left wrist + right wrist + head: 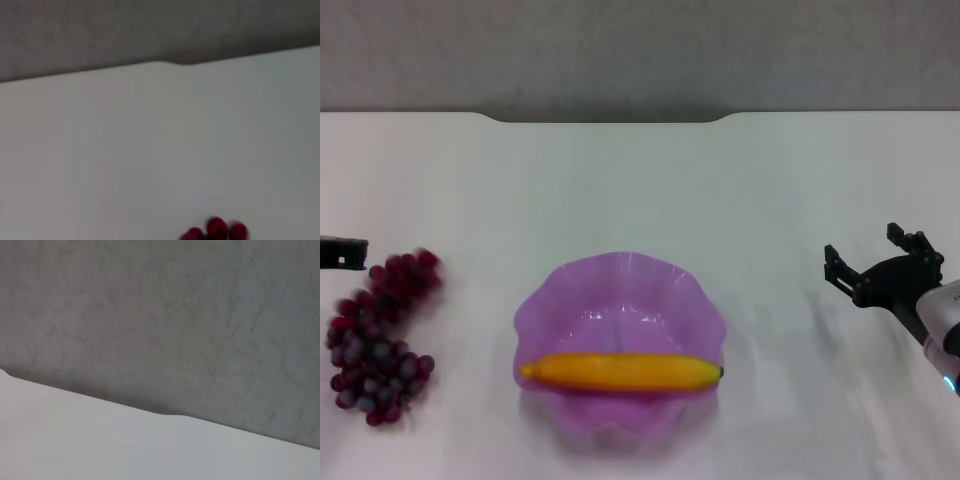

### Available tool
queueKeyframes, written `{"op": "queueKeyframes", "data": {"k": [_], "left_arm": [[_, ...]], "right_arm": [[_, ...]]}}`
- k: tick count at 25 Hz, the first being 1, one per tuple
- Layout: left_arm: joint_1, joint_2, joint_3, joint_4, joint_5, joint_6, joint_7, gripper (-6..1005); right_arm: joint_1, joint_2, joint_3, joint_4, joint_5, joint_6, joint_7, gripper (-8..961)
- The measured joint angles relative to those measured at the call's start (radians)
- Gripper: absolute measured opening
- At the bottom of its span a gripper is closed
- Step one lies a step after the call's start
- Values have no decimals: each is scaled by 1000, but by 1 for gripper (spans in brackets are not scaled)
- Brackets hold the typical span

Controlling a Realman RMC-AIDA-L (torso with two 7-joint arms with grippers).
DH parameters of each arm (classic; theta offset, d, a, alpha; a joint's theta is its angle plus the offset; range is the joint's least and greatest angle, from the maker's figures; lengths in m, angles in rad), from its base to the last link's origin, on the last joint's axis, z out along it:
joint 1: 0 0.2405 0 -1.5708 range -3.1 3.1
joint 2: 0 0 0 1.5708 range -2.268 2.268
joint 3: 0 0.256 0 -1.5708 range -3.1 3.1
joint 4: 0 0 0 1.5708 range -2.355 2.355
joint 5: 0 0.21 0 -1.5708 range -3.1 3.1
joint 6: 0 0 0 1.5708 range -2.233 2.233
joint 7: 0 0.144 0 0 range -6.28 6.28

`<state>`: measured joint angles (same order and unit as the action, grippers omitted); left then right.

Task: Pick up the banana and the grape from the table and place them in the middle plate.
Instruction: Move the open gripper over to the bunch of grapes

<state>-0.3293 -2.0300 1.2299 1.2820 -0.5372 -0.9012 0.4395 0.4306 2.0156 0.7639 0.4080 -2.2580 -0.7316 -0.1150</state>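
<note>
The banana lies across the near part of the purple scalloped middle plate, at the centre front of the white table. The grape bunch lies on the table to the left of the plate; a few of its grapes show in the left wrist view. Only a black tip of my left gripper shows at the left edge, just beside the bunch's far end. My right gripper is open and empty above the table, to the right of the plate.
The table's far edge has a notch with a grey wall behind it. Bare tabletop fills the near part of the right wrist view.
</note>
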Motion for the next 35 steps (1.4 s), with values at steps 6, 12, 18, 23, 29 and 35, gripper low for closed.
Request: {"op": "queueKeyframes", "data": {"k": [6,12,18,23,29,35], "left_arm": [[7,-3,-55,40,-38,-46,51,59],[4,-4,-50,37,-37,-57,56,73],[-15,-6,-30,-1,-35,-51,60,130],[-21,-6,-1,-26,-30,-45,66,177],[-38,-4,48,-60,-21,-15,68,337],[-98,-3,49,-183,-16,30,83,665]], "right_arm": [[0,-1,0,0,0,-1,0,905],[2,-2,0,0,0,-2,0,906],[4,0,0,0,0,-2,0,906],[6,0,0,-2,0,-2,0,906],[7,0,0,-2,0,-2,0,906],[7,0,0,-1,0,-2,0,906]]}}
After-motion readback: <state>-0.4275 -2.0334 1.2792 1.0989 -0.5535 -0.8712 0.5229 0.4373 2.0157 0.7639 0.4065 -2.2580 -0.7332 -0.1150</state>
